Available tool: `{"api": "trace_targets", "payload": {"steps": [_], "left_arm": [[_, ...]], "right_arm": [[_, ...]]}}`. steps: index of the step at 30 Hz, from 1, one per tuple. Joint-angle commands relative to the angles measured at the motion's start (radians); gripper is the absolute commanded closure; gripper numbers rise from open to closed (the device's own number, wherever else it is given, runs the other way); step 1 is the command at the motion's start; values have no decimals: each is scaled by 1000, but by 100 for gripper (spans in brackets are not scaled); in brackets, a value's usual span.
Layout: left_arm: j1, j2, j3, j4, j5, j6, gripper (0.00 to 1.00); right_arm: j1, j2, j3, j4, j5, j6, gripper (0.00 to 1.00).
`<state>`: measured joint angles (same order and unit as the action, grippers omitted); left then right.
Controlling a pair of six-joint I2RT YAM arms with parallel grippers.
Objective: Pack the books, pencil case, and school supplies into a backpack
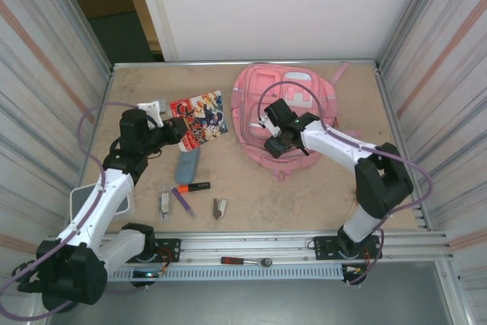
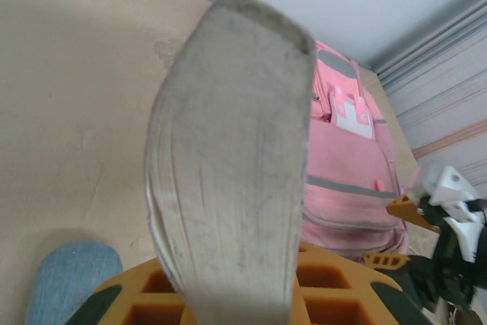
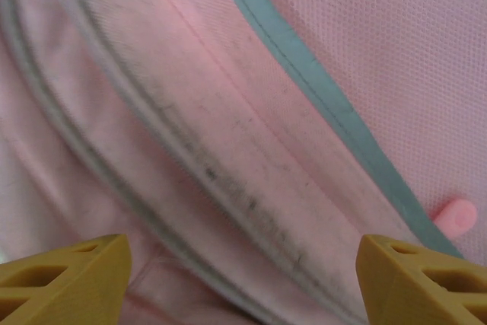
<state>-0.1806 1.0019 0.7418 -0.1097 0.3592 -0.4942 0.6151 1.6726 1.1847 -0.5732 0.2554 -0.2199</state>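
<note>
Barely started: left end effector (image 1: 183, 129) is pinching the colourful cartoon-cover paperback (image 1: 202, 115), right end effector (image 1: 274, 144) is hanging spread over the pink fabric backpack (image 1: 247, 112).

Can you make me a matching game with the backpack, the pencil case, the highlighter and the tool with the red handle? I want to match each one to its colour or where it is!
Things:
1. backpack
2. pencil case
3. highlighter
4. red-handled tool

Colour or place:
A. slate blue
B. lying on the metal rail by the arm bases
C. pink
D. orange and black

Right pairs: 1-C, 2-A, 3-D, 4-B.
</note>
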Motion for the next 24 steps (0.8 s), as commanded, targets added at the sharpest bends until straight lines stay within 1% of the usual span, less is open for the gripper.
{"api": "trace_targets", "payload": {"steps": [1, 3, 5, 7, 8, 11, 13, 15, 16, 18, 20, 22, 24], "left_arm": [[-4, -42, 20, 61, 10, 17, 100], [-4, -41, 17, 62, 14, 13, 100], [-4, -42, 12, 60, 24, 6, 100], [-4, -44, 7, 57, 34, 1, 100], [-4, -45, 5, 53, 39, -2, 100], [-5, -46, -2, 49, 68, -10, 100], [-5, -50, -10, 48, 98, -31, 100], [-4, -59, -21, 65, 139, -60, 100], [-5, -68, -28, 68, 149, -89, 100], [-5, -82, -42, 84, 174, -144, 100], [-5, -91, -55, 112, 225, -183, 100], [-9, -98, -69, 142, 264, -242, 100], [-19, -104, -87, 176, 279, -307, 100]], "right_arm": [[-2, 64, 76, 14, 87, -81, 26], [-2, 104, 96, 25, 89, -97, 28], [-2, 134, 116, 36, 96, -114, 33], [0, 155, 132, 45, 88, -127, 47], [0, 159, 139, 47, 80, -132, 51], [2, 151, 157, 50, 52, -125, 75], [-7, 126, 178, 37, 16, -84, 88], [-33, 93, 219, 6, -43, -15, 97], [-54, 69, 243, -10, -87, 25, 100], [-98, 27, 284, -27, -200, 101, 100], [-144, -2, 327, -40, -329, 177, 100], [-191, -10, 374, -55, -444, 252, 100], [-231, -3, 420, -72, -541, 308, 100]]}}
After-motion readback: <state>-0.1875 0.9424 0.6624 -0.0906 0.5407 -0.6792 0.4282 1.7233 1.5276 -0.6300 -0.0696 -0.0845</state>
